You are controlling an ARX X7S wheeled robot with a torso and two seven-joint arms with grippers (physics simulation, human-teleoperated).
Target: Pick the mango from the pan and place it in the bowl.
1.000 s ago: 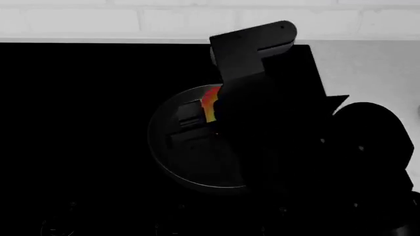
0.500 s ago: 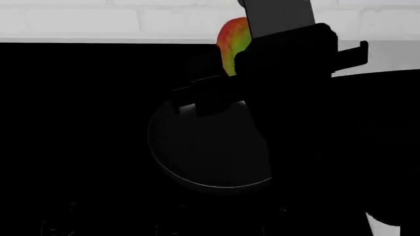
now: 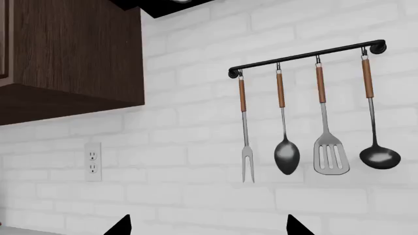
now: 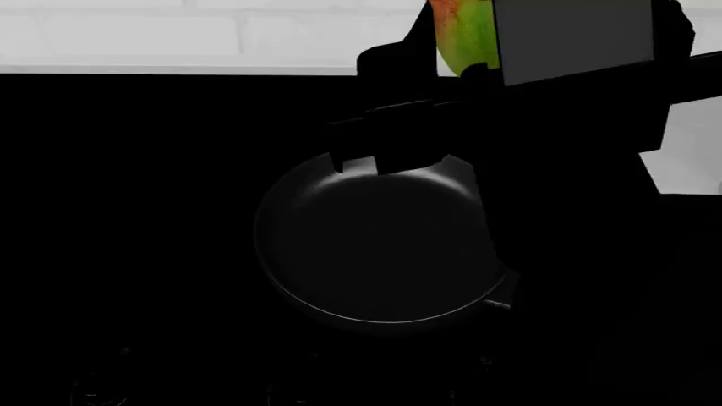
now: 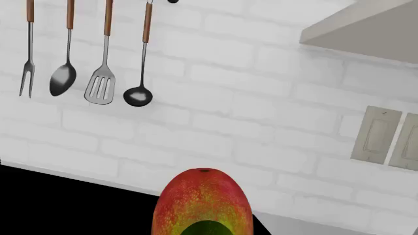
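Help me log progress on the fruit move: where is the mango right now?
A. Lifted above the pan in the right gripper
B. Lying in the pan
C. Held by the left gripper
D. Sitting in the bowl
A: in the head view the mango sits high in the right gripper, and the pan below is empty.

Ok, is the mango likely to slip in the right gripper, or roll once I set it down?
The mango looks smooth-skinned and rounded, so it could slip in the hold. Its oval shape would probably roll on release. It seems rigid, showing no dents.
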